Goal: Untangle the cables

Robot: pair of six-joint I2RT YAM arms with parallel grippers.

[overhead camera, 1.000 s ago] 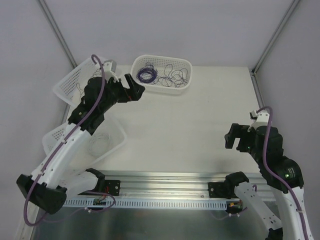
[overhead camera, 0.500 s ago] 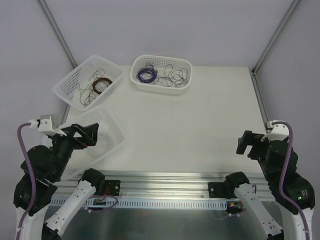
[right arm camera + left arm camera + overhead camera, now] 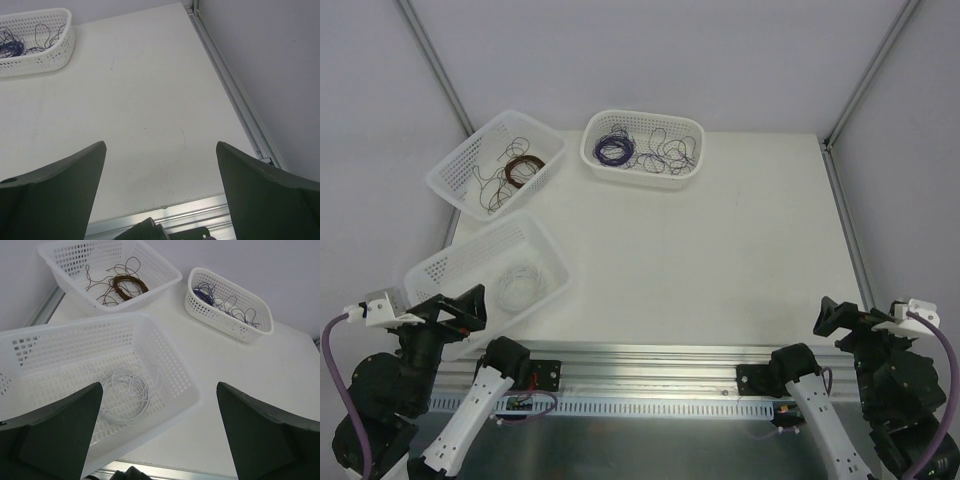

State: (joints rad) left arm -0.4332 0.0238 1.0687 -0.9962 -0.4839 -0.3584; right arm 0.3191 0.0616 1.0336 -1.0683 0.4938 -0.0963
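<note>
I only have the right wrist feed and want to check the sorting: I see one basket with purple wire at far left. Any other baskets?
Observer: Yes, two more on the table's left side. The far basket holds a dark brown cable, partly coiled with loose ends.
Operator: And the other one?
Observer: The near basket holds only a whitish cable, lying in a loose loop.
Operator: Where is the left arm?
Observer: At the table's near-left corner, looking over that basket. The left fingers are open and empty.

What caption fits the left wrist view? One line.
Open left gripper facing three baskets of whitish, brown and purple cables.
</note>
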